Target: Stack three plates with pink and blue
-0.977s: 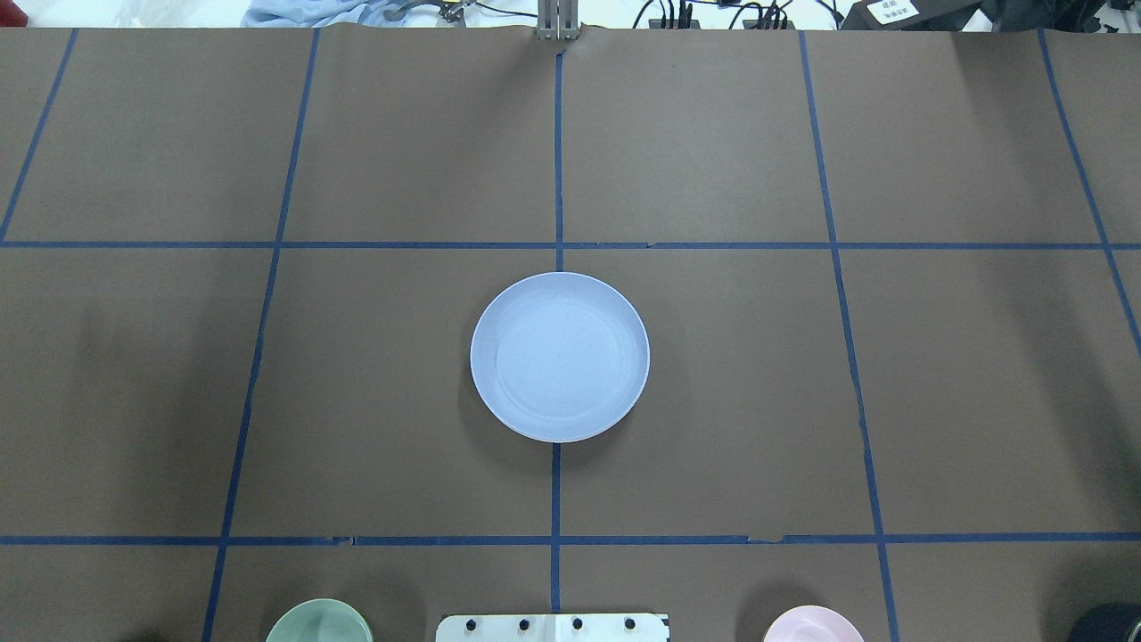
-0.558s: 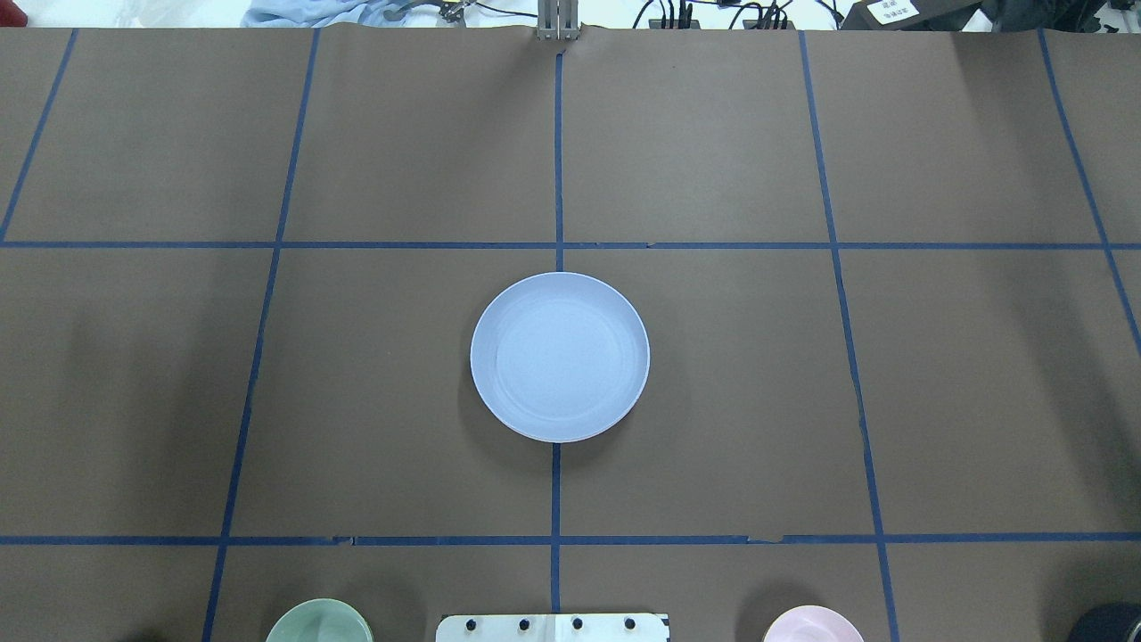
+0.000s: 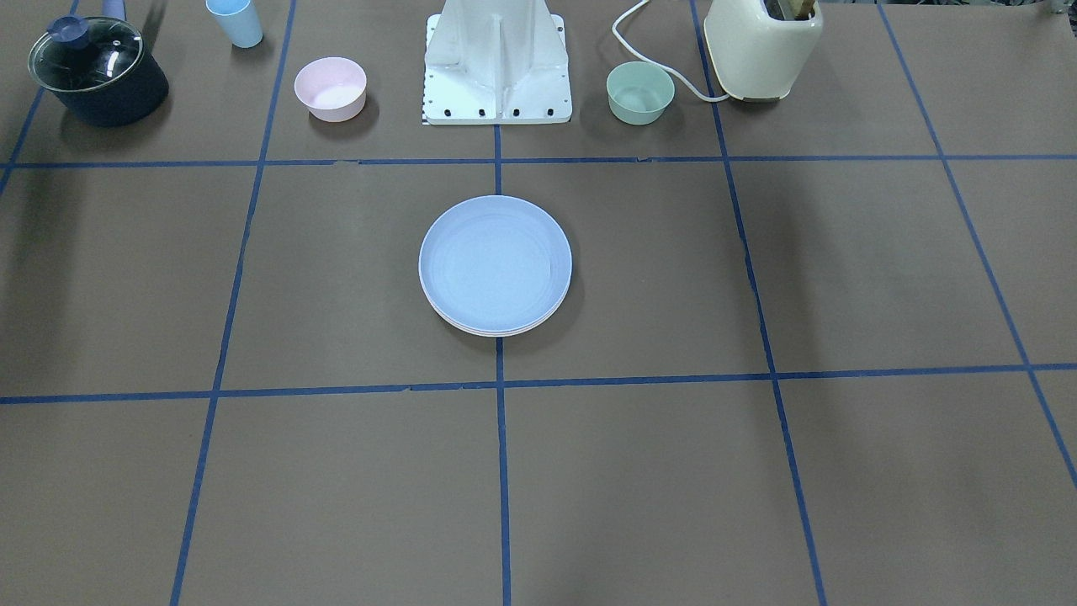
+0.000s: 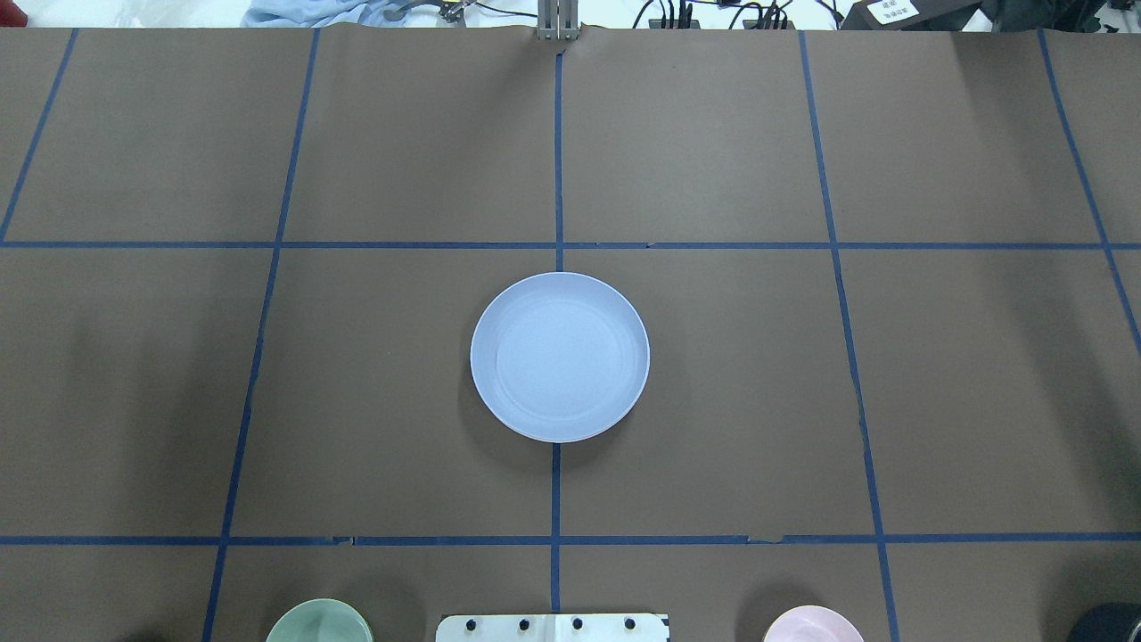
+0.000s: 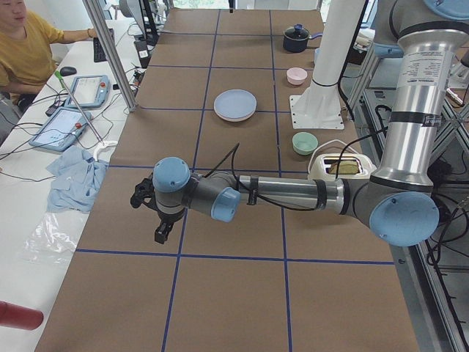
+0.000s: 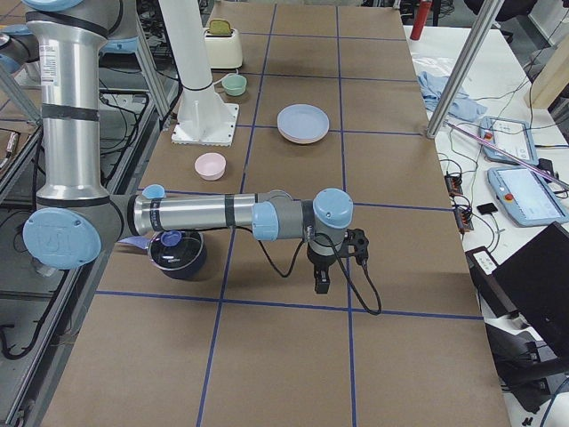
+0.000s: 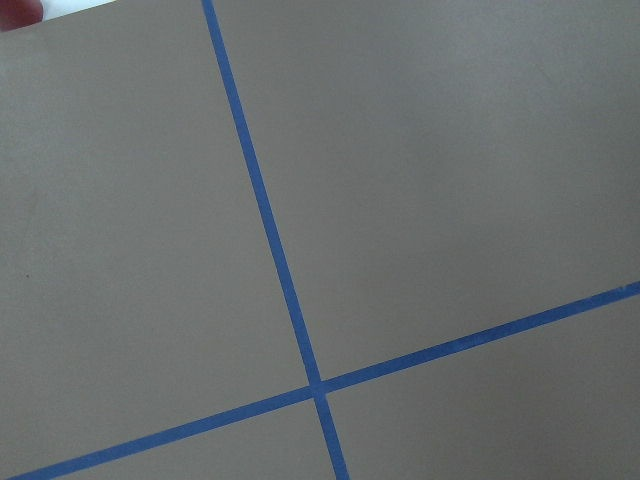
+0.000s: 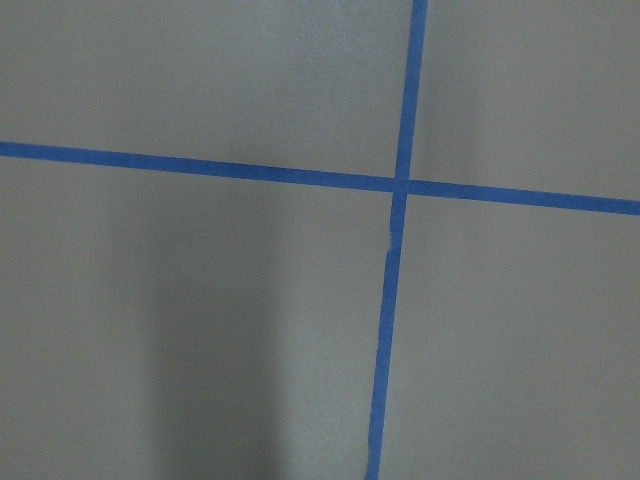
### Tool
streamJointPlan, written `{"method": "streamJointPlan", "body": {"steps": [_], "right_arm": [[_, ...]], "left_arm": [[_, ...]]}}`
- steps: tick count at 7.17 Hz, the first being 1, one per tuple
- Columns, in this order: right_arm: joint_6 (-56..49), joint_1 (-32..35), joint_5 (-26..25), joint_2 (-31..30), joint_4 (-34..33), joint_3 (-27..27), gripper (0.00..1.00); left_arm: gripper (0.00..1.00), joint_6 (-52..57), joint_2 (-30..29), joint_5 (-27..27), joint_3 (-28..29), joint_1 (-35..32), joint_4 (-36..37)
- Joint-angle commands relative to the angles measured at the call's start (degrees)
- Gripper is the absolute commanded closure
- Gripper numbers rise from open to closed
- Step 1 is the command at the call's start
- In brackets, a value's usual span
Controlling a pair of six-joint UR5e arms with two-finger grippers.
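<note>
The pale blue plate (image 4: 560, 357) lies on top of a stack at the table's centre; it also shows in the front view (image 3: 495, 263). Under it only thin pale rims (image 3: 496, 331) of lower plates show, so the pink and cream-white plates are mostly hidden. My left gripper (image 5: 152, 217) hangs over bare table far from the stack, seen only in the left side view; it is open. My right gripper (image 6: 338, 263) hangs over bare table on the other side, seen only in the right side view; it is open too. Both wrist views show brown paper and blue tape.
Along the robot's side stand a small pink bowl (image 3: 330, 87), a green bowl (image 3: 640, 92), a light blue cup (image 3: 235, 21), a dark pot with a glass lid (image 3: 97, 69), a cream toaster (image 3: 761, 46) and the white robot base (image 3: 498, 63). An operator (image 5: 29, 44) sits beyond the table.
</note>
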Motion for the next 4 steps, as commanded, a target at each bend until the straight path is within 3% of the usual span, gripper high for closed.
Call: {"method": "streamJointPlan", "body": {"steps": [1, 4], "right_arm": [[0.2, 0.0, 1.3, -0.1, 0.0, -0.3, 0.00], [0.4, 0.0, 1.1, 0.0, 0.0, -0.5, 0.00]], "left_arm": [[0.00, 0.0, 0.2, 0.4, -0.4, -0.2, 0.1], [0.00, -0.3, -0.1, 0.3, -0.8, -0.6, 0.4]]}}
